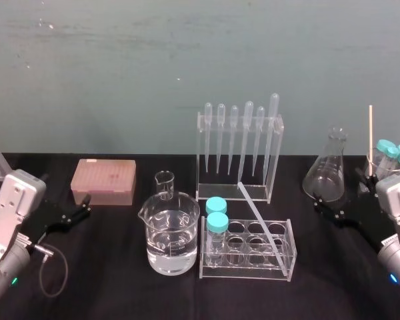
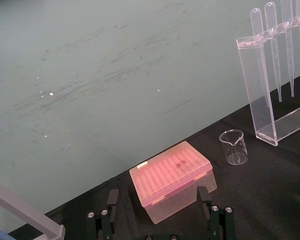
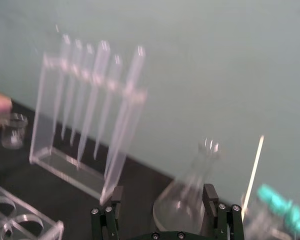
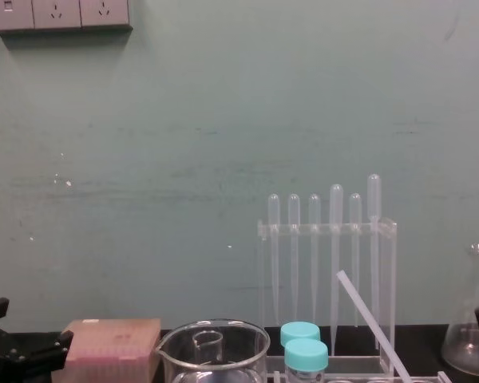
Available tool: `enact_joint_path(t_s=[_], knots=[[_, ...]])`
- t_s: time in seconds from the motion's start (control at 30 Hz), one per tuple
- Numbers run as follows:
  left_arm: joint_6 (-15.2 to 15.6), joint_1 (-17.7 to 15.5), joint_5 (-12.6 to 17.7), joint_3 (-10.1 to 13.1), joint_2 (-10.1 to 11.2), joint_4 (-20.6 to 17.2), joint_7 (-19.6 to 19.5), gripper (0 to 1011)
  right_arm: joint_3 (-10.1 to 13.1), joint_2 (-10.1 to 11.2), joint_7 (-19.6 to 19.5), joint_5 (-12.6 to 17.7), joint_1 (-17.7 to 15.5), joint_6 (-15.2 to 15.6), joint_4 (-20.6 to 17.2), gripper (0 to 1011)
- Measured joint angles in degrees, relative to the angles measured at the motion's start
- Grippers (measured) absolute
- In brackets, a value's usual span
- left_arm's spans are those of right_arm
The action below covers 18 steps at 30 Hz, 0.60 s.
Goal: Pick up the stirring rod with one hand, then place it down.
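The stirring rod (image 1: 260,220) is a thin translucent-white stick. It leans at a slant, its lower end over the test tube rack (image 1: 291,252) and its upper end up in the air in front of the pipette rack (image 1: 278,160). The chest view shows the stirring rod (image 4: 373,323) rising leftward in front of the pipettes. My right gripper (image 1: 323,205) hovers low at the table's right, near the conical flask (image 1: 330,170), well right of the rod. In the right wrist view the right gripper (image 3: 162,192) is open and holds nothing. My left gripper (image 1: 85,205) rests open at the far left.
A pink tip box (image 1: 103,181) lies just ahead of the left gripper (image 2: 158,196). A large beaker of water (image 1: 170,237) and a small beaker (image 1: 164,185) stand left of the test tube rack, which holds two teal-capped tubes. A thin stick (image 1: 371,133) stands in glassware at far right.
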Motion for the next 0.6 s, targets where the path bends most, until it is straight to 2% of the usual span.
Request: enact_joint_path(t_s=[0.13, 0.17, 0.23, 0.27, 0.4, 0.53, 0.57, 0.6], knots=[[0.0, 0.0, 0.0, 0.0, 0.0, 0.0, 0.0, 1000, 0.5, 0.27, -0.22, -2.39, -0.68, -5.43, -1.62, 1004], [0.0, 0.0, 0.0, 0.0, 0.0, 0.0, 0.0, 1000, 0.34, 0.57, 0.03, -3.87, -0.84, -8.16, -2.42, 1003], [0.0, 0.0, 0.0, 0.0, 0.0, 0.0, 0.0, 1000, -0.07, 0.88, 0.71, -5.34, -0.87, -10.58, -3.04, 1003], [0.0, 0.0, 0.0, 0.0, 0.0, 0.0, 0.0, 1000, -0.56, 1.13, 1.77, -6.28, -0.81, -12.57, -3.51, 1003], [0.0, 0.0, 0.0, 0.0, 0.0, 0.0, 0.0, 1000, -2.11, 1.58, 5.66, -7.47, -0.25, -16.81, -4.4, 1003], [0.0, 0.0, 0.0, 0.0, 0.0, 0.0, 0.0, 1000, -3.47, 1.5, 10.32, -6.44, 0.98, -18.92, -4.45, 1003], [0.0, 0.0, 0.0, 0.0, 0.0, 0.0, 0.0, 1000, -3.71, 1.41, 11.59, -5.49, 1.32, -18.95, -4.3, 1003], [0.0, 0.0, 0.0, 0.0, 0.0, 0.0, 0.0, 1000, -4.2, 1.17, 14.46, -2.72, 2.19, -18.6, -3.74, 1003]])
